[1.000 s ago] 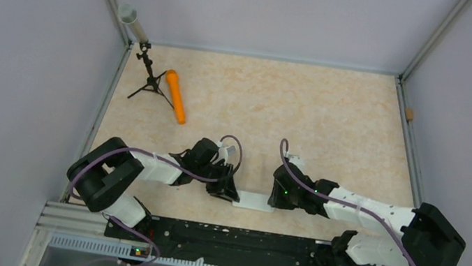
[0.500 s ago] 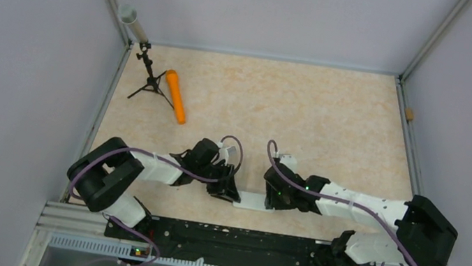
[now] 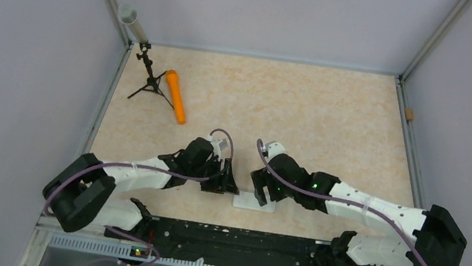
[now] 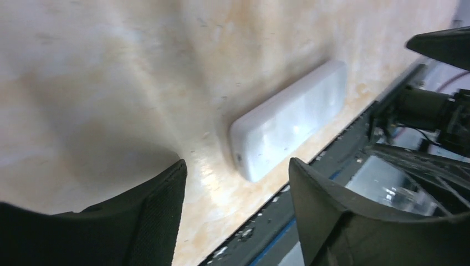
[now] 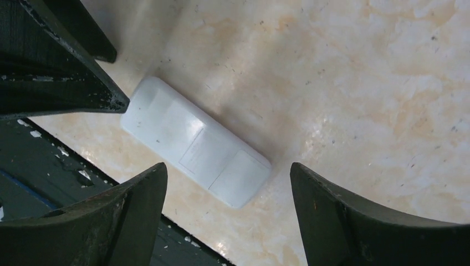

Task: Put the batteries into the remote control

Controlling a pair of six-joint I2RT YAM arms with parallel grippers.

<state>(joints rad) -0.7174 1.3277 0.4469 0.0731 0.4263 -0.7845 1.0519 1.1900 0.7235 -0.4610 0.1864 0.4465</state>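
Observation:
The remote control lies flat on the table near the front edge, plain white back up, its cover seams showing in the right wrist view. My left gripper hovers open just left of it, the remote's end lying past the fingertips of that gripper, apart from them. My right gripper is open above the remote's right part, one end of the remote lying between the fingers without contact. The batteries are out of view.
An orange cylinder and a small black tripod sit at the back left, with a grey tube in the corner. The black base rail runs right below the remote. Walls close in both sides.
Both grippers have opened wide and let go of the remote's ends. The right arm has risen above the remote, and the left gripper has drawn back a little.

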